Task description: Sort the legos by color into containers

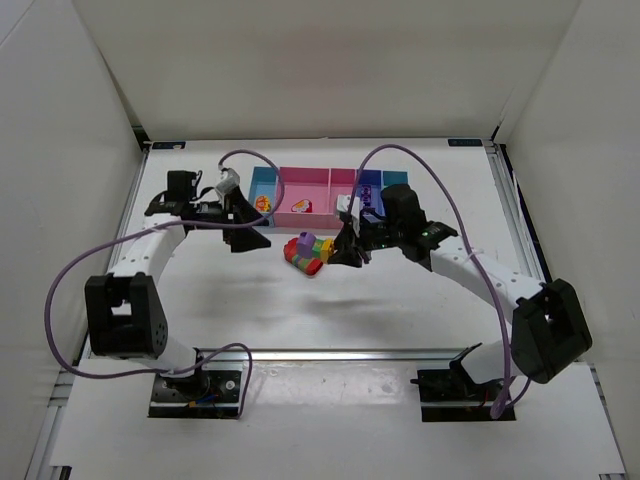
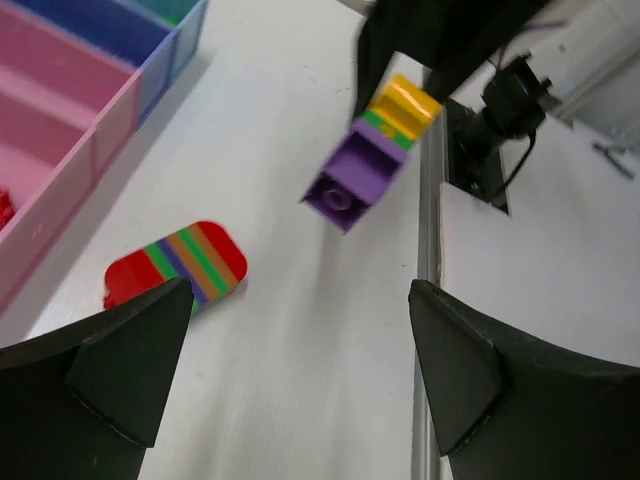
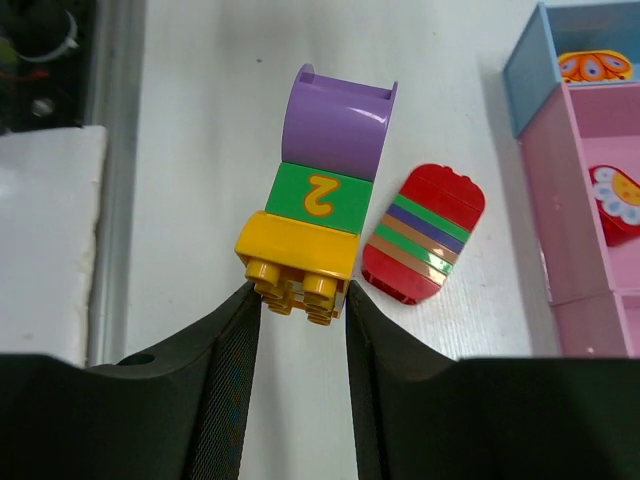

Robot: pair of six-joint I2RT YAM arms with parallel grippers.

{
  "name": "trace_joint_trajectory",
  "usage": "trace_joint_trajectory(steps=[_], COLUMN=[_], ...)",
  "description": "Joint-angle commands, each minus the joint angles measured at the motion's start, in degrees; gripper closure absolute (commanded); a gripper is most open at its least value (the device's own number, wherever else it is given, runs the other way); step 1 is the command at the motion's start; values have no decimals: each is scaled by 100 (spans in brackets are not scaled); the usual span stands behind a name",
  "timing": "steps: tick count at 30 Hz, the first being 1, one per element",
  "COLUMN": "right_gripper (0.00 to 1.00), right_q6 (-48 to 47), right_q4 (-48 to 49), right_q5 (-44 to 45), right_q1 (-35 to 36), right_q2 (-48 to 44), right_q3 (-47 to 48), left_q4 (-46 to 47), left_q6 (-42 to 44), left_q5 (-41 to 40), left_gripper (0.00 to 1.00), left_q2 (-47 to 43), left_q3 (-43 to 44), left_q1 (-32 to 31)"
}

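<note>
My right gripper (image 3: 298,300) is shut on the yellow end of a yellow, green and purple lego chunk (image 3: 315,200) and holds it above the table. The left wrist view shows the chunk (image 2: 370,160) hanging in the air. A red lego with coloured stripes (image 3: 425,235) lies flat on the table right beside it, also seen from above (image 1: 300,255). My left gripper (image 2: 300,350) is open and empty, left of the red lego (image 2: 180,265). The row of containers (image 1: 330,180) stands behind both grippers.
The light blue bin (image 3: 520,70) holds an orange patterned piece (image 3: 595,65). The wide pink bin (image 3: 560,230) holds a red and white piece (image 3: 615,200). Small pieces lie in the dark blue bin (image 1: 368,198). A metal rail (image 1: 340,353) runs along the near edge.
</note>
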Motion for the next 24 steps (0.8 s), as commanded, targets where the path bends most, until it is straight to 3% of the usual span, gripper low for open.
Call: trace_joint_trajectory(steps=[1,9,24], right_gripper=[96,97,96], right_q6=[373,154,-638], right_q4=[-288,-737,-1229], right_q5=[-784,-1320,-1461], right_q1=[-81,-134,-99], right_q2=[153,434,522], right_q3=[454,885,1175], left_q4=[-41,-41,-41], left_q6=[1137,1585,1576], left_q5=[684,869,394], left_gripper=[1,1,18], left_q2=[-640,-851,-403], left_q3=[-235,-421,159], left_q1=[-297,-754,-1238])
